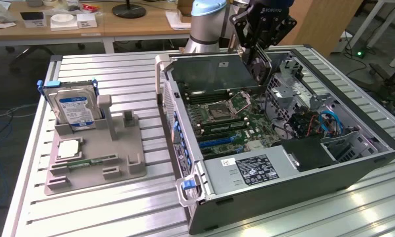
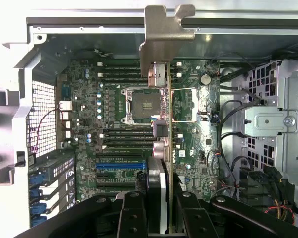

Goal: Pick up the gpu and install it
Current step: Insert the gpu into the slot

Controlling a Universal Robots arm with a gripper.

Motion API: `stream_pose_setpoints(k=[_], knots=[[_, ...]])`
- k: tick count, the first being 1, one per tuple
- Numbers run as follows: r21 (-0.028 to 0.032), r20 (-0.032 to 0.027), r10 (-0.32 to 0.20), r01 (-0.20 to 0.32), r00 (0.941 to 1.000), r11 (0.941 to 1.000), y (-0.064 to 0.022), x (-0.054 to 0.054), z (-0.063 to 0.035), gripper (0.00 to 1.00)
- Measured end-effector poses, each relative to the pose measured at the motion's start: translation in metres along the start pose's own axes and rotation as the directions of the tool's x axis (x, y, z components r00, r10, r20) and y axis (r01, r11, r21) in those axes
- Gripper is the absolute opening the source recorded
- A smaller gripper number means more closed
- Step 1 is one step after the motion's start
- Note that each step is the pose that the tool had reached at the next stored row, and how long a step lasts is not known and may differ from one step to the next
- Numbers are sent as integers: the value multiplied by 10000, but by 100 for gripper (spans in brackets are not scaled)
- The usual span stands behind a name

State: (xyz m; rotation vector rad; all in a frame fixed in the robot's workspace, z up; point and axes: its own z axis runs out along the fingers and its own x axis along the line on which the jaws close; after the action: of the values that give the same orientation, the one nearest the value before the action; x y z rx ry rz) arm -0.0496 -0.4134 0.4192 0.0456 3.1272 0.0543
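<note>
End effector clamped on gpu; card hangs edge-on over open computer case, toward bench far edge, probably so connector edge meets motherboard slots

Table: you are working on a silver metal worktop made of long ribbed slats, seen in the exterior view.
Exterior view's left: your grey moulded parts holder rests flat on the slats, close to the table's edge on that side.
Exterior view's right: your open computer case lies on its side on the same top, open face up, covering most of that half.
Between them: the holder and the case sit near each other but apart, with a narrow strip of bare slats showing.
</note>
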Motion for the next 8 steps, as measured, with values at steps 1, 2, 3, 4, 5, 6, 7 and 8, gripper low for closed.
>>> stream_pose_setpoints(k=[1,2,3,4,5,6,7,8], knots=[[0,0,0,0,10000,10000,0,0,0,28],[0,0,0,0,10000,10000,0,0,0,28],[0,0,-1,1,10000,10000,0,0,0,28],[0,0,0,0,10000,10000,0,0,0,28],[-1,0,0,0,10000,10000,0,0,0,28],[-4,1,0,0,10000,10000,0,0,0,28],[-5,0,0,0,10000,10000,0,0,0,28],[-6,0,-9,9,10000,10000,0,0,0,28]])
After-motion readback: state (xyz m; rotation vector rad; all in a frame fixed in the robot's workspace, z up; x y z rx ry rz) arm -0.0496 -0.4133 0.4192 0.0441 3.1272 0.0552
